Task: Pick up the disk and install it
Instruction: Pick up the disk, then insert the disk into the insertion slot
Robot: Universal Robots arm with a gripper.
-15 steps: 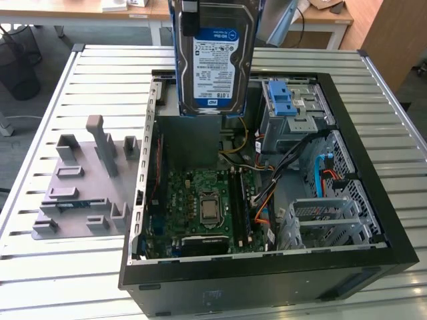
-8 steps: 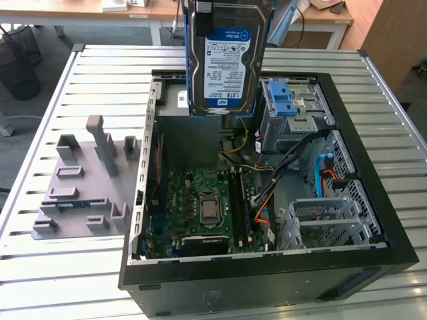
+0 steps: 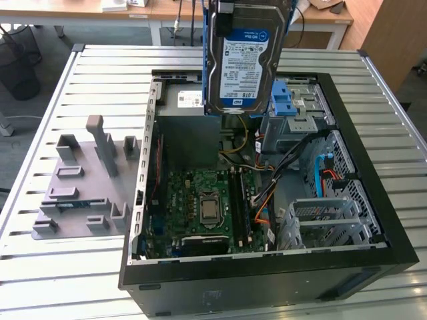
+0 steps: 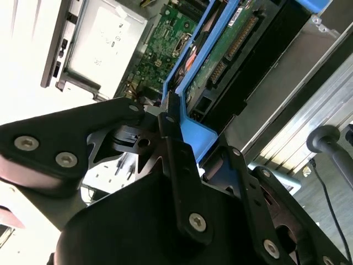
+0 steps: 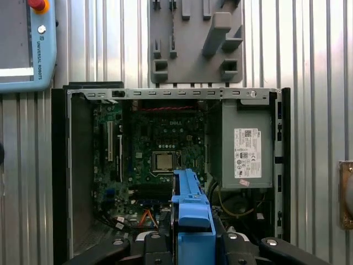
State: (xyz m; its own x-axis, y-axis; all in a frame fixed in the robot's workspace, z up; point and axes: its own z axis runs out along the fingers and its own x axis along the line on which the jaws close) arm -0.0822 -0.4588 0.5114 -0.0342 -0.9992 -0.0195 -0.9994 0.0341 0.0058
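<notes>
The disk [image 3: 243,60], silver with a white-and-blue label and a blue carrier frame, hangs upright above the back of the open computer case [image 3: 267,267]. My gripper [image 4: 182,124] is shut on the carrier's blue edge, and its black fingers [image 4: 172,132] press against the plastic. The second wrist view also shows the disk's green circuit board [image 4: 220,55]. In the first wrist view the blue carrier [image 5: 190,212] sticks out between the black gripper [image 5: 190,245] parts, over the motherboard [image 5: 160,149]. Blue drive-bay latches [image 3: 293,100] stand just to the exterior view's right of the disk.
A grey power supply box [image 5: 248,152] with a white sticker sits inside the case. A grey fixture plate [image 3: 83,180] with upright pegs lies on the slatted metal table [image 3: 67,280] beside the case. Empty metal drive cages [image 3: 327,217] and loose cables [image 3: 267,200] fill the case's other side. A teach pendant [image 5: 22,44] lies nearby.
</notes>
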